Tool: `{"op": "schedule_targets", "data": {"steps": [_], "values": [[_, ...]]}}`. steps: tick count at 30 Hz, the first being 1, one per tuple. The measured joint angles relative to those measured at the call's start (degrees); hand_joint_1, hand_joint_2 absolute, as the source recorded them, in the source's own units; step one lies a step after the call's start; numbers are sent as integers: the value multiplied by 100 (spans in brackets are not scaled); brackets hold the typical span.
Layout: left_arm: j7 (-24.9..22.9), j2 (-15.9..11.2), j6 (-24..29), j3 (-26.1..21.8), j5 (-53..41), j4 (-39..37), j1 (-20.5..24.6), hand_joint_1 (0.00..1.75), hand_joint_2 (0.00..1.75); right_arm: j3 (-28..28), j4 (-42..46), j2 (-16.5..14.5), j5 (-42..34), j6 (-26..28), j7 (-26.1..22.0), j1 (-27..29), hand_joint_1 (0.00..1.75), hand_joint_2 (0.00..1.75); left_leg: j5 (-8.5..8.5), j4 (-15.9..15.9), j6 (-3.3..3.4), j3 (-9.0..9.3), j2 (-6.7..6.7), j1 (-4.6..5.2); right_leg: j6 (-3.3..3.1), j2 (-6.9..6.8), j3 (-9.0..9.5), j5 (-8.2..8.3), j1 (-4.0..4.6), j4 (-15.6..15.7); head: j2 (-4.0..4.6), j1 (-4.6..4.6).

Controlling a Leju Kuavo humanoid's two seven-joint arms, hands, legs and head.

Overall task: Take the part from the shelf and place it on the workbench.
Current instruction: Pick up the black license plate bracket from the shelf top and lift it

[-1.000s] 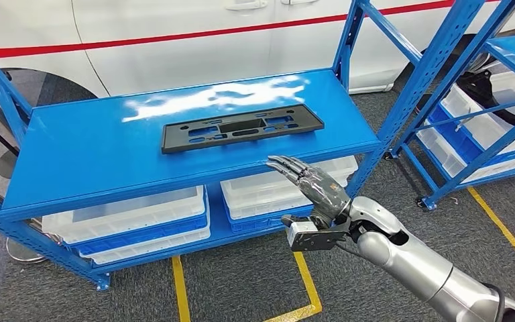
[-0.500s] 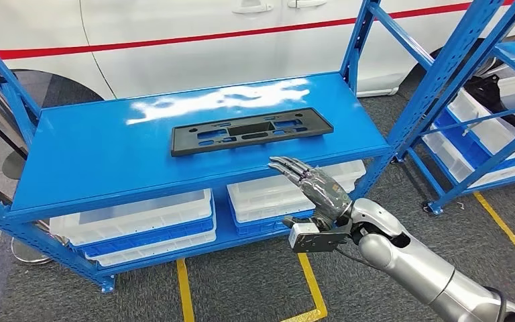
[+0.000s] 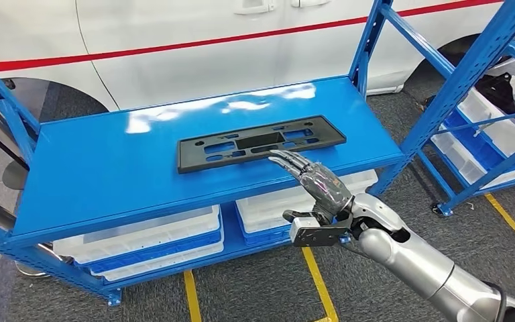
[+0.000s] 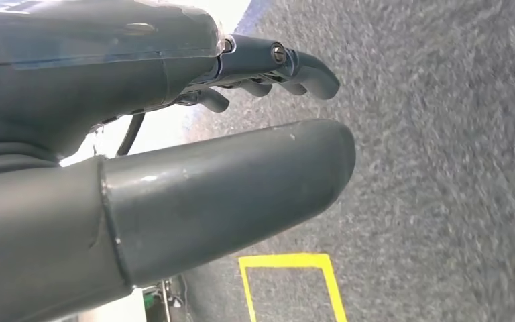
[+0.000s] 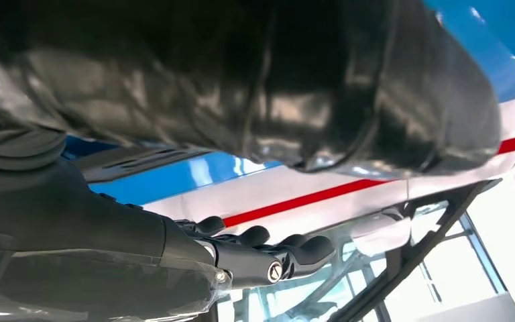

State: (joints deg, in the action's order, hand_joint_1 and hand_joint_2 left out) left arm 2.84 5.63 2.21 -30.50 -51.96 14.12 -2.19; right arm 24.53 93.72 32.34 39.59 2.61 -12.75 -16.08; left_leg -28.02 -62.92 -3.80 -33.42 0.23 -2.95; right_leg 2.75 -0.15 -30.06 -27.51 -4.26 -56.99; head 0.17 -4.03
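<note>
On the blue metal shelf (image 3: 107, 161) lies the flat black plastic slotted part (image 3: 260, 141), near the front edge. Right hand (image 3: 315, 182) hovers just beside it, empty, fingers stretched flat, probably to slide under.

Right arm (image 3: 416, 265): silver, rounded segments, black seam at the wrist joint. A grey box-shaped camera module (image 3: 312, 231) is mounted below the wrist. Right hand (image 3: 318, 184): dark grey, glossy transparent cover, segmented fingers. Left hand (image 4: 174, 134): thick grey thumb, darker fingers, visible pivot screws, one black cable.
</note>
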Motion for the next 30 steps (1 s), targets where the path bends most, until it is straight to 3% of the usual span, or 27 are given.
{"op": "schedule_targets", "data": {"steps": [1,2,4,5,7,9,11,12,14,16,17,18,23,27,30], "values": [[3,9,-2,-2,-1,-2,-2,0,0,-5,3,-3,-20,-1,-1,7,0,0,47,143,1,21,10,-11,70,10,-16,-47,-8,-65,0,19],[5,17,-4,-3,-2,-3,-3,0,0,-15,5,-6,-38,-2,-2,15,0,0,5,170,44,9,25,-7,123,19,-44,-76,1,-114,0,33],[10,11,-3,-7,-4,-1,14,0,0,-46,10,-9,-56,-2,-2,30,0,0,-84,140,219,-21,50,2,178,24,-85,-78,12,-138,0,41],[10,6,-1,-9,-4,3,16,0,0,-62,10,-9,-61,-3,0,31,0,0,-93,120,276,-30,55,8,189,18,-92,-95,5,-159,0,33],[25,1,-7,-13,-4,9,22,0,0,-85,13,-11,-72,-3,0,31,0,0,-112,119,341,4,57,39,167,3,-242,-256,10,-486,0,23],[62,-1,-26,-20,-1,11,24,0,0,-96,16,-13,-85,-3,0,34,0,0,-128,145,372,50,58,97,86,-8,-660,-541,85,-1252,0,18],[91,-1,-40,-30,3,11,28,0,0,-97,16,-13,-101,-4,1,43,0,0,-157,164,417,105,66,190,-42,-6,-1087,-621,210,-1871,0,18],[95,-1,-42,-35,3,11,34,0,0,-97,17,-13,-108,-5,1,47,0,0,-180,171,453,145,74,250,-140,0,-1177,-501,287,-1903,0,18],[101,0,-42,-43,4,11,45,0,0,-99,17,-13,-116,-5,1,48,0,0,-233,192,538,251,90,371,-413,27,-1071,-28,464,-1397,0,19],[104,31,-53,-48,10,10,51,0,0,-107,23,-11,-120,-5,1,44,0,0,-269,237,591,321,104,442,-723,51,-869,282,599,-835,0,46],[107,42,-62,-50,14,11,54,0,0,-113,29,-7,-120,-4,0,38,0,0,-273,254,596,332,108,443,-821,53,-801,328,639,-666,0,57],[112,50,-71,-54,23,11,58,0,0,-118,34,-4,-121,-4,1,29,0,0,-272,268,591,330,107,430,-861,45,-756,316,654,-584,0,67],[138,38,-115,-63,46,13,73,0,0,-122,39,-2,-119,-15,1,12,0,0,-279,279,588,327,86,401,-714,30,-670,241,653,-419,0,59],[161,28,-134,-89,52,13,72,0,0,-121,39,-7,-121,-24,3,12,0,0,-303,280,608,327,86,413,-534,24,-643,194,625,-385,0,61],[167,10,-143,-120,51,13,72,0,0,-121,39,-8,-121,-27,3,13,0,0,-313,280,626,324,84,416,-447,22,-629,185,617,-380,0,61]]}}
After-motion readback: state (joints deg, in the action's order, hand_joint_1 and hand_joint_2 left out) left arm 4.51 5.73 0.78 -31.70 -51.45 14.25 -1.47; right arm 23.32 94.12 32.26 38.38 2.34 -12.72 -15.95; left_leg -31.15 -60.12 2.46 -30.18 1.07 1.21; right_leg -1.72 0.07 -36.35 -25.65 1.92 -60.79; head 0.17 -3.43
